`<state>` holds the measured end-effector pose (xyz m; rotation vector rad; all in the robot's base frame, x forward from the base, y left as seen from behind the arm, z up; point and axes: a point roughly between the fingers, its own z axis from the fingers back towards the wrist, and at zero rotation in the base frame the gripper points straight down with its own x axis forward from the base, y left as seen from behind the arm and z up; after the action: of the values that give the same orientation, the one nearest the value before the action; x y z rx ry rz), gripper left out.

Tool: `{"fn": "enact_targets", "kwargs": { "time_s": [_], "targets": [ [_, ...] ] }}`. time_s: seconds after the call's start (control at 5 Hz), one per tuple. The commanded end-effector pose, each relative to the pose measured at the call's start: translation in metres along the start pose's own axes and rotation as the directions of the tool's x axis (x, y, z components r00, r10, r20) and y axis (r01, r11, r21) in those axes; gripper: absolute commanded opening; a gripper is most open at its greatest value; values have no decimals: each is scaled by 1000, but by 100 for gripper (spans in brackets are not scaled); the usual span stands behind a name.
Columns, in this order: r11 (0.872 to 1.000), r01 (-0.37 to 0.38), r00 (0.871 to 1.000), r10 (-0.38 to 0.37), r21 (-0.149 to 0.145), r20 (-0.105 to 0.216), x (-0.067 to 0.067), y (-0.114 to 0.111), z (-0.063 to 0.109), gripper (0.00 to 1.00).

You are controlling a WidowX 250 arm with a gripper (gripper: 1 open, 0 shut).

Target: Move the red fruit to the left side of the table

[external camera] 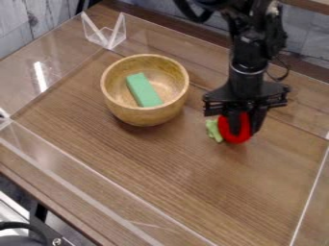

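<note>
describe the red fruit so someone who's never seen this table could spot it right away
On the brown wooden table, look right of the round wooden bowl. The red fruit sits there between the black gripper's fingers. It is small, bright red with green leaves, unlike the green block inside the bowl.

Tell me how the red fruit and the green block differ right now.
The red fruit is rounded and bright red with a green leafy bit; the green block is flat, oblong and green. The fruit sits on the bare table at the right; the block lies inside the wooden bowl. The claw straddles the fruit; nothing is near the block. Both are small beside the bowl.
</note>
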<state>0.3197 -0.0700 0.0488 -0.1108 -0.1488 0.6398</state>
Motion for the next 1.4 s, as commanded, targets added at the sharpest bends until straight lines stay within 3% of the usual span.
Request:
{"fn": "enact_targets", "kwargs": {
  "time_s": [0.0, 0.2, 0.6, 0.8, 1.0, 1.2],
  "targets": [
    [999, -25, 999, 27, -37, 47, -2, -9, 7, 100],
    [999, -22, 999, 24, -32, 49, 3, -17, 11, 0],
    [995, -18, 996, 27, -100, 89, 18, -23, 62, 0],
    [989, -69, 988, 86, -133, 131, 40, -9, 97, 0],
    [985, -40, 988, 64, -166, 143, 60, 14, 124, 0],
    [985, -30, 987, 56, -170, 151, 77, 45, 138, 0]
  ]
}}
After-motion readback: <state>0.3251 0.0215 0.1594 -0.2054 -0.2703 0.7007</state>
